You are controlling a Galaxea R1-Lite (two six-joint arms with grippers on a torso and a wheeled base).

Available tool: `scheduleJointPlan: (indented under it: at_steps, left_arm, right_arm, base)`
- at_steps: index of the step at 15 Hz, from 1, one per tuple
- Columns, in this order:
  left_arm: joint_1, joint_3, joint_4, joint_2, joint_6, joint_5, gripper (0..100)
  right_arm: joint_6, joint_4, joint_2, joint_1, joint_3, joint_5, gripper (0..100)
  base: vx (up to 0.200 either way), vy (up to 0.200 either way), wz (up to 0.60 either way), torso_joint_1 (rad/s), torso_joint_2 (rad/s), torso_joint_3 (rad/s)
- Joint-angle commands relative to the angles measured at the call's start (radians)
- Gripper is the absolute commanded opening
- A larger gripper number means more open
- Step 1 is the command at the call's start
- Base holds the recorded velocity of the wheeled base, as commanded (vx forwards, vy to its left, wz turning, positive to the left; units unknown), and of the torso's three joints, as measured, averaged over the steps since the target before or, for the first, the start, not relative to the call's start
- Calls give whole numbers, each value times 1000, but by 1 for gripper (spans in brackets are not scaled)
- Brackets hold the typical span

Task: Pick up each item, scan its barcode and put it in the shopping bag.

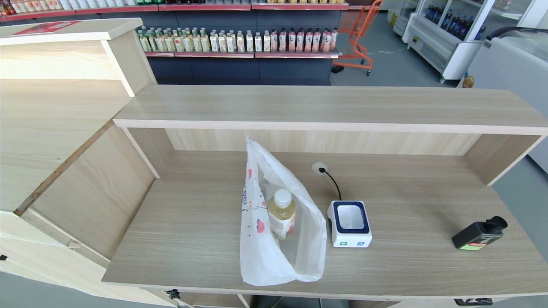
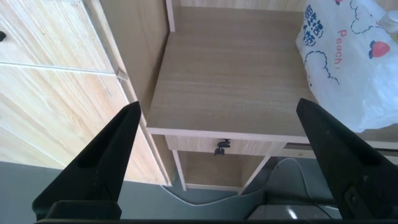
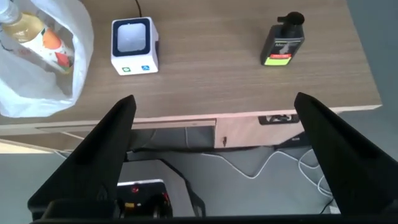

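Bottle [image 1: 281,212] sits inside shopping bag [image 1: 257,256] beside scanner [image 1: 349,222].

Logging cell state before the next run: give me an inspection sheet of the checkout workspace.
Surface: wooden counter, no spill seen.
Job's things: bag open, mid-counter, with a bottle inside, cap up; scanner just right of the bag; black bottle standing far right, not yet bagged.
Clutter: nothing seen.
Grippers: left gripper open and empty, off the counter's front left corner; right gripper open and empty, off the front edge.
Cables: scanner cable runs back to a hole in the counter.
Surroundings: shelves of drinks, orange cart, freezers behind.
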Motion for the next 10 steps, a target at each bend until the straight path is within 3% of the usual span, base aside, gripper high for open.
scheduleJointPlan:
  at_steps: [1, 10]
  left_arm:
    - [0, 0, 0, 0, -1, 2, 100]
    - [0, 0, 0, 0, -4, 2, 100]
  right_arm:
    - [2, 4, 33, -5, -30, 3, 100]
    - [10, 43, 78, -5, -93, 5, 100]
  base:
    - [0, -200, 0, 12, 2, 2]
    - [0, -200, 0, 0, 1, 2]
